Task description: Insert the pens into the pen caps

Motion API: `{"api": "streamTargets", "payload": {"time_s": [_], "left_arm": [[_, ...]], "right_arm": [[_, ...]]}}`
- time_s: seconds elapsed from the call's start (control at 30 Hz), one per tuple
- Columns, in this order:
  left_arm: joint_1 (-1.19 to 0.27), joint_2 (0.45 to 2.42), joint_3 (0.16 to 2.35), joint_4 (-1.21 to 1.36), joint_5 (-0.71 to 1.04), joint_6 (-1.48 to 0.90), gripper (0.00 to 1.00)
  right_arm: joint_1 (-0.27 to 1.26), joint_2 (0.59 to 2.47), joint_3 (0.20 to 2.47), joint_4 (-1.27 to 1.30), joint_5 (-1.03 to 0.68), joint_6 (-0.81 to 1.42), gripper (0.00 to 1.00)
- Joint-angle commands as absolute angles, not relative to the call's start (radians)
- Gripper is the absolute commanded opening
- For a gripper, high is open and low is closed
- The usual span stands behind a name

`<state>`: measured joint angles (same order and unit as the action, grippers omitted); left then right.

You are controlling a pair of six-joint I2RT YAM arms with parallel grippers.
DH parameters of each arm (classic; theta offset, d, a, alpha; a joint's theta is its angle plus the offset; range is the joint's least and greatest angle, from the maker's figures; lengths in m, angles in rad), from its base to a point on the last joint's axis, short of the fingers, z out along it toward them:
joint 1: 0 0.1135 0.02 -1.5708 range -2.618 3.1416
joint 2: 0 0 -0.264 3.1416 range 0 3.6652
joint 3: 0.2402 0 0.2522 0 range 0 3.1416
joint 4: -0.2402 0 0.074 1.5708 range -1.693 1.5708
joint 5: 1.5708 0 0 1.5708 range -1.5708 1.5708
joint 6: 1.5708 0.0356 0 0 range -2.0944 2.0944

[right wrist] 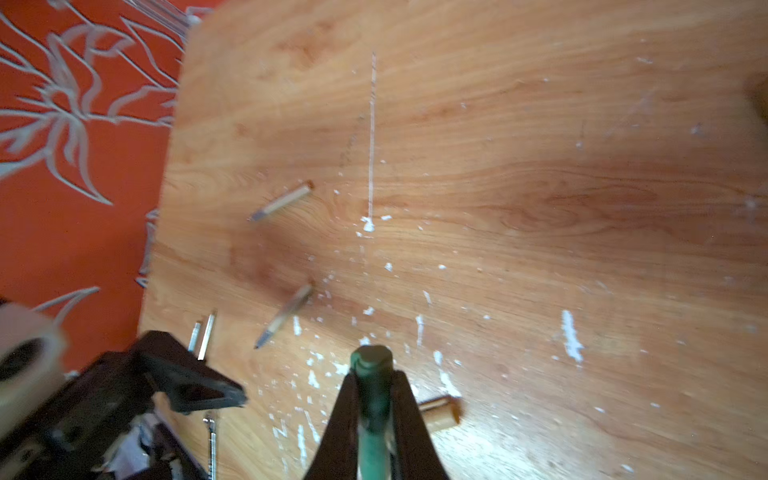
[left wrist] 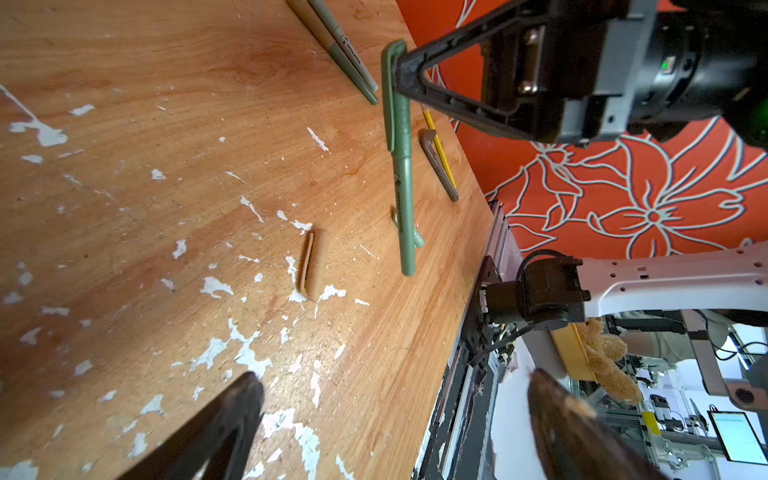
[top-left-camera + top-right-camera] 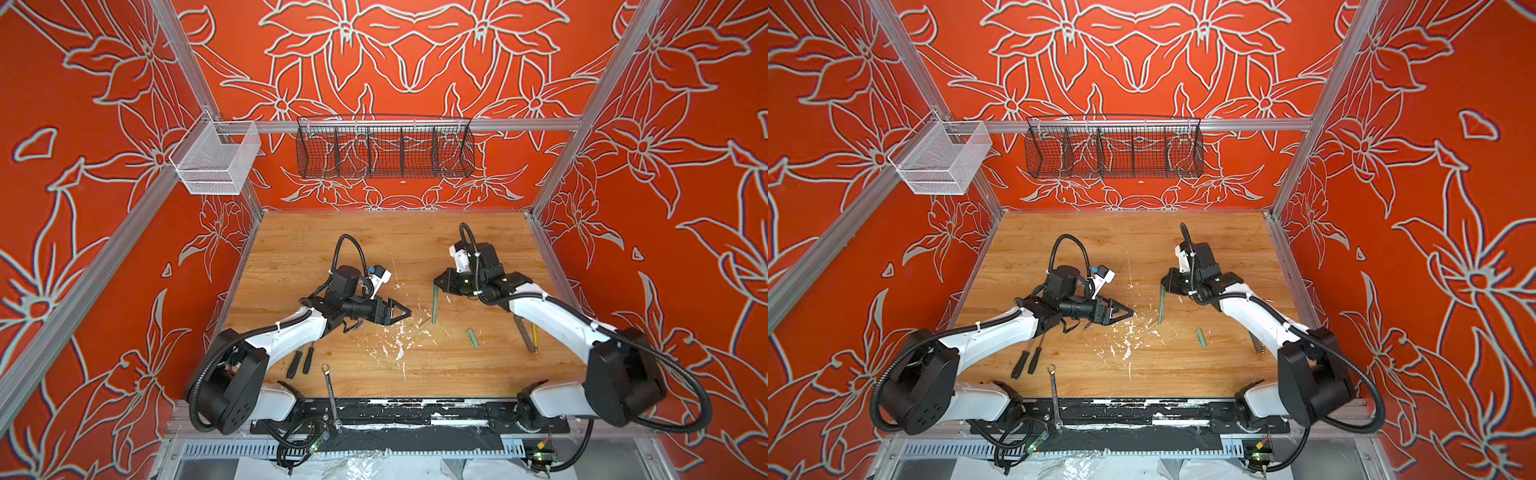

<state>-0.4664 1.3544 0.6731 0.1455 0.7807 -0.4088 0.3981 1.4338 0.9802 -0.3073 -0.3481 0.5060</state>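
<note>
The right gripper has its fingers clamped on the capped top of a green pen, which is held roughly level just toward 3 o'clock of the centre of the desk. The left gripper, at 9 o'clock of the pen, has its fingers wide apart and empty. The pen looks light, stiff and smooth, so a pinch this near one end may let it swing or slip and mid-barrel seems the surer hold, while the loose green pen cap at 5 o'clock wants gripping by its closed end. Dark print runs along the barrel, too small to read.
</note>
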Motion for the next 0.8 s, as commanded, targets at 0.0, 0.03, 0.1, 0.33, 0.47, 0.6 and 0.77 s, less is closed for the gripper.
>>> {"api": "streamTargets", "payload": {"time_s": [0.0,0.03,0.1,0.33,0.47,0.6,0.77], "left_arm": [[-0.468,1.304,0.699,0.111,0.746,-0.392,0.97],[-0.468,1.296,0.705,0.098,0.74,-0.386,0.97],[-0.468,1.286,0.712,0.08,0.731,-0.373,0.97],[-0.468,1.264,0.714,0.063,0.717,-0.369,0.97],[-0.468,1.249,0.709,0.05,0.704,-0.364,0.97],[-0.468,1.234,0.713,0.037,0.694,-0.353,0.97],[-0.467,1.23,0.714,0.041,0.687,-0.351,0.97]], "right_arm": [[0.373,1.527,1.102,-0.551,-0.24,0.265,0.0],[0.368,1.568,1.147,-0.607,-0.199,0.22,0.0],[0.364,1.636,1.226,-0.688,-0.133,0.152,0.0],[0.36,1.892,1.487,-0.878,0.038,-0.03,0.0],[0.359,2.005,1.578,-0.914,0.146,-0.107,0.0],[0.354,2.1,1.652,-0.936,0.264,-0.144,0.0],[0.349,2.152,1.68,-0.911,0.36,-0.171,0.0]]}}
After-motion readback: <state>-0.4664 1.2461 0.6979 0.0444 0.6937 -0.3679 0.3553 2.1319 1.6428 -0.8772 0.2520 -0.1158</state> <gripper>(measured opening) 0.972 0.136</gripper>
